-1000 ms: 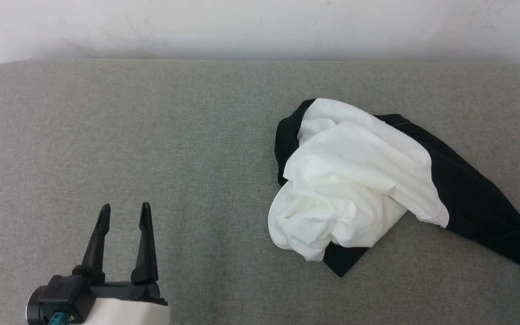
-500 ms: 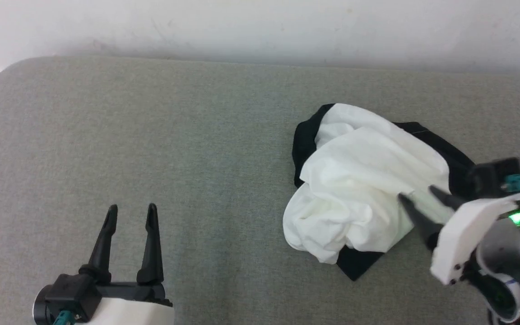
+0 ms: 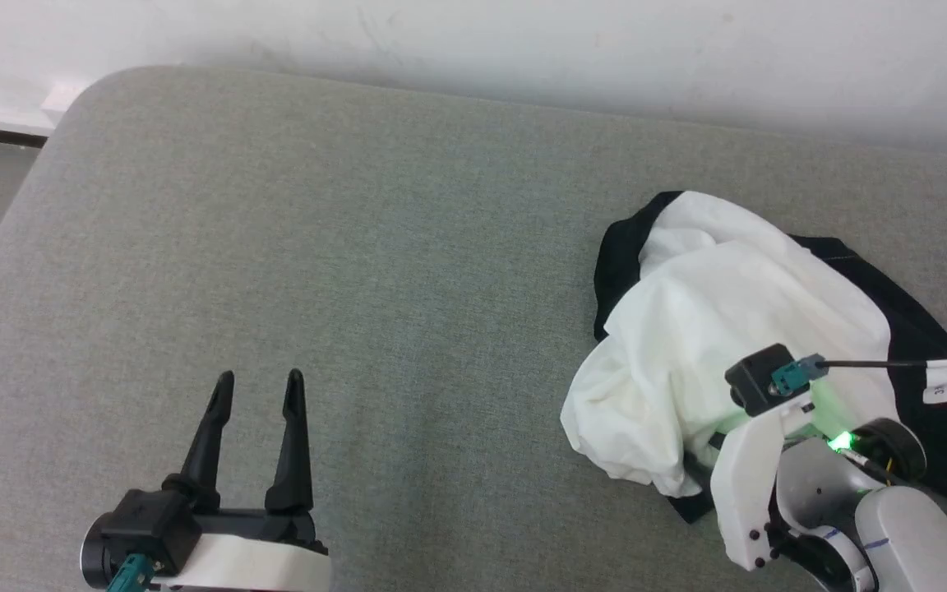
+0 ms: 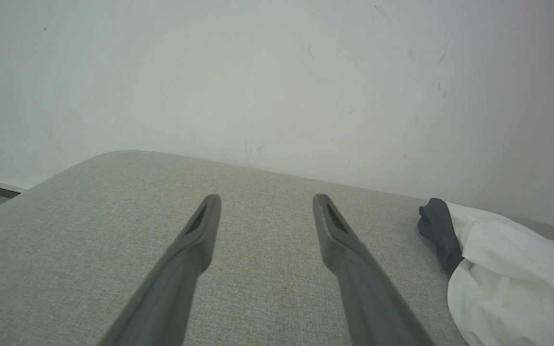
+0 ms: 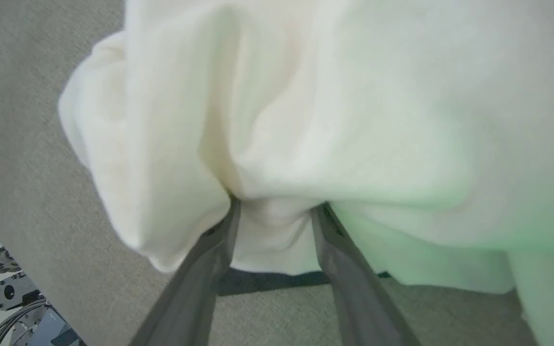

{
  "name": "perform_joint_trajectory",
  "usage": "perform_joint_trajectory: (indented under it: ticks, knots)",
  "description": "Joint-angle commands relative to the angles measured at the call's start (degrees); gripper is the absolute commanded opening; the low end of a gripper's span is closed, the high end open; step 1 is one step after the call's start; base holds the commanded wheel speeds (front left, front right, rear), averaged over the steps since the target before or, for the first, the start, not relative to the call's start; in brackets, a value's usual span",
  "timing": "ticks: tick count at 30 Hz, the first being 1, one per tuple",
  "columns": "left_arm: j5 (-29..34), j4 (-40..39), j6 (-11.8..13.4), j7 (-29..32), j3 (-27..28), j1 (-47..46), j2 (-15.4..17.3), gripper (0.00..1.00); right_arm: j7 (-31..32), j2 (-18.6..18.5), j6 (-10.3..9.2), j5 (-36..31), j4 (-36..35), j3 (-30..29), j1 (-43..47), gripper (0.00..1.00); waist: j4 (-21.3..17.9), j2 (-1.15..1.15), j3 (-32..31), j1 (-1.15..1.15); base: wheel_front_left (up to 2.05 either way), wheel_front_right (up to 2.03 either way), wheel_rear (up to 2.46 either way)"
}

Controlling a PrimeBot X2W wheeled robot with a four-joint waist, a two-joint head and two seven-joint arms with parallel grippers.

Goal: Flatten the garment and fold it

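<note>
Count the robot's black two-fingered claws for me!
2. The left black two-fingered gripper sits open above the grey fabric surface; the right gripper pokes into the crumpled white-and-black T-shirt.

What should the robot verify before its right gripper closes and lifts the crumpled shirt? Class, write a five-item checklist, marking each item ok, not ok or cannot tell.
1. Right gripper at the garment: ok, its fingers reach into the white cloth.
2. Cloth between the fingers: ok, a white fold sits in the gap.
3. Which layer or edge is caught: cannot tell, the fingertips are hidden under the fold.
4. Left gripper free to help: ok, open and empty, over the bare grey surface, apart from the garment.
5. Garment flat: not ok, it lies in a heap, with black cloth showing beneath the white.
</note>
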Motion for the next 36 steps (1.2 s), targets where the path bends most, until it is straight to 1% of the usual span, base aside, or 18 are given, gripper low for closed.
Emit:
perform_joint_trajectory:
  ticks: [1,4,6,11,13,17,20,22,23,26,27,28,29,33,36]
  knots:
    - [-0.5,0.2,0.0,-0.3,0.0,-0.6,-0.1,1.0,-0.8,0.2,-0.04,-0.2,-0.1,-0.1,-1.1,0.0,0.1,0.0,-0.9,-0.01,0.0,0.0,0.0]
    - [-0.5,0.2,0.2,-0.3,0.0,0.1,-0.1,1.0,-2.9,0.0,-0.04,-0.3,-1.6,-1.4,-2.3,0.0,-0.9,0.0,-2.0,-0.01,0.0,0.0,0.0]
    - [-0.5,0.3,0.0,-0.3,0.0,0.4,-0.1,1.0,-4.2,-0.2,-0.04,-0.3,-3.3,-3.4,-2.7,0.0,-1.8,0.0,-2.6,-0.01,0.0,0.0,0.0]
    - [-0.3,0.4,-0.1,-0.3,-0.4,0.8,-0.1,1.0,-6.2,-0.2,-0.04,-1.2,-8.5,-12.4,-1.2,0.0,-4.4,0.0,-3.9,-0.01,0.0,0.0,0.0]
    - [-0.2,0.3,0.0,-0.3,-0.5,0.9,-0.1,1.0,-5.2,0.7,-0.04,-1.4,-11.4,-16.8,2.3,0.0,-5.2,0.0,-4.1,-0.01,0.0,0.0,0.0]
    - [-0.3,-0.1,0.1,-0.3,-0.4,1.2,-0.1,1.0,-1.0,2.8,-0.04,-1.8,-17.2,-26.6,13.3,0.0,-6.2,0.0,-3.4,-0.01,0.0,0.0,0.0]
    - [-0.4,-0.1,0.1,-0.3,-0.2,1.5,-0.1,1.0,0.8,3.7,-0.04,-3.8,-19.0,-33.1,22.5,0.0,-6.5,0.0,-2.6,-0.01,0.0,0.0,0.0]
    - [-0.6,0.0,0.1,-0.3,0.0,1.6,-0.1,1.0,1.1,4.8,-0.04,-5.2,-18.7,-35.3,27.5,0.0,-6.7,0.0,-1.9,-0.01,0.0,0.0,0.0]
    - [-0.6,0.0,0.1,-0.3,0.1,1.6,-0.1,1.0,1.0,5.9,-0.04,-5.5,-18.4,-35.8,29.1,0.0,-6.8,0.0,-1.6,-0.01,0.0,0.0,0.0]
    - [-0.6,0.4,-0.1,-0.3,0.2,1.4,-0.1,1.0,-1.5,8.2,-0.04,-6.5,-16.0,-34.9,31.1,0.0,-7.0,0.0,-1.1,-0.01,0.0,0.0,0.0]
    - [-0.5,0.5,-0.2,-0.3,0.3,1.2,-0.1,1.0,-3.2,8.8,-0.04,-6.5,-15.1,-34.5,30.5,0.13,-7.0,0.0,-1.1,-0.01,0.0,0.0,0.0]
    - [-0.4,0.5,-0.2,-0.3,0.4,1.0,-0.1,1.0,-5.0,9.1,-0.04,-7.0,-14.3,-33.9,29.8,0.4,-7.1,0.0,-1.1,-0.01,0.0,0.0,0.0]
    - [-0.3,0.6,-0.3,-0.3,0.6,0.8,-0.1,1.0,-6.9,9.4,-0.04,-7.5,-13.8,-33.1,28.8,1.0,-7.3,0.0,-1.2,-0.01,0.0,0.0,0.0]
    - [0.1,0.5,-0.3,-0.3,1.3,0.8,0.0,1.0,-17.0,10.7,-0.04,-7.5,-13.9,-30.6,22.7,1.0,-8.3,0.0,-1.6,-0.01,0.0,0.0,0.0]
    - [0.3,0.1,-0.3,-0.3,1.4,1.0,0.0,1.0,-24.4,11.3,-0.04,-7.9,-16.0,-29.8,18.9,1.0,-9.3,0.0,-1.8,-0.01,0.0,0.0,0.0]
